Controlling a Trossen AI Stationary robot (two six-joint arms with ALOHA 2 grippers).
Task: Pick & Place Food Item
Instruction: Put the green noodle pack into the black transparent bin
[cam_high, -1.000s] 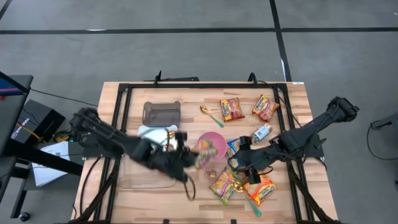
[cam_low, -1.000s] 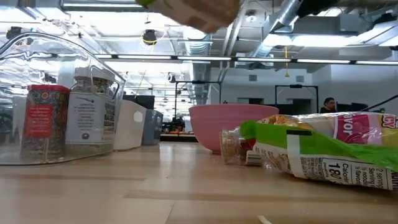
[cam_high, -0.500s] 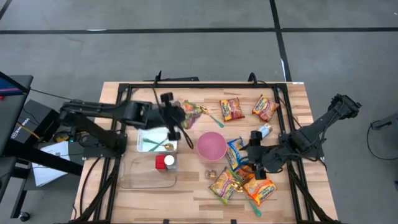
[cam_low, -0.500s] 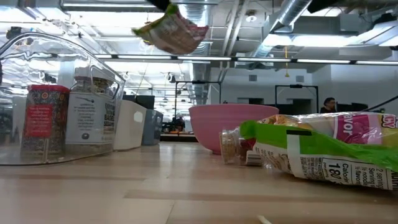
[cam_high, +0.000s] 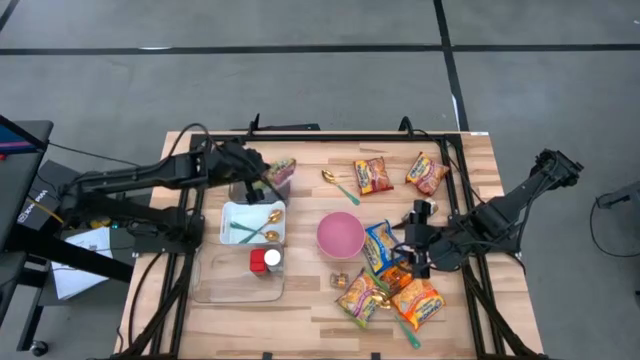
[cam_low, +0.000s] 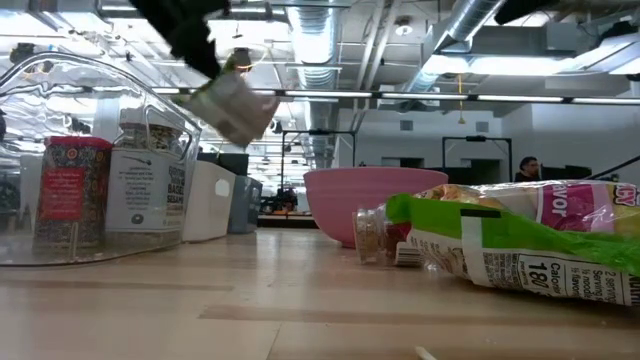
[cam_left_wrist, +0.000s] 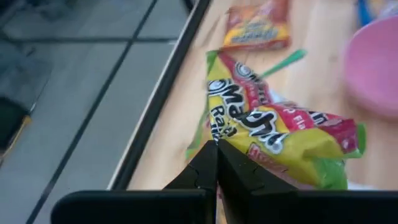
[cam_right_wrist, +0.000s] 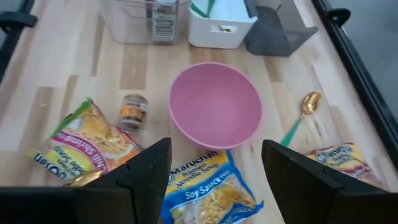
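My left gripper (cam_high: 263, 173) is shut on a yellow, green and red ramen packet (cam_high: 282, 172) at the table's far left. It holds the packet in the air over the dark grey bin (cam_right_wrist: 277, 34), which the arm partly hides from above. In the low view the packet (cam_low: 237, 108) hangs below the gripper (cam_low: 192, 42). My right gripper (cam_right_wrist: 214, 180) stands open above a blue soy-sauce ramen packet (cam_right_wrist: 208, 190), just right of the pink bowl (cam_high: 340, 234), and touches nothing. My left gripper pinches the ramen packet between its two shut fingers at one end edge (cam_left_wrist: 219, 144). The rest of the packet (cam_left_wrist: 280, 127) reaches out beyond the fingertips. It is lifted clear of the table and hangs tilted below the gripper in the low view.
A white tray (cam_high: 252, 222) with spoons sits near the bin. A clear container (cam_high: 225, 285) holds a red-lidded jar (cam_high: 265, 262). More ramen packets lie far right (cam_high: 372, 175), (cam_high: 427, 172) and near right (cam_high: 418, 305). A green-handled spoon (cam_high: 340, 183) and a small jar (cam_right_wrist: 132, 109) lie by the bowl.
My left gripper has carried the ramen packet from beside the pink bowl toward the table's far left corner, rolling as it went; the packet has stayed lifted clear. My right gripper has drawn back a little toward the table's right edge, still open.
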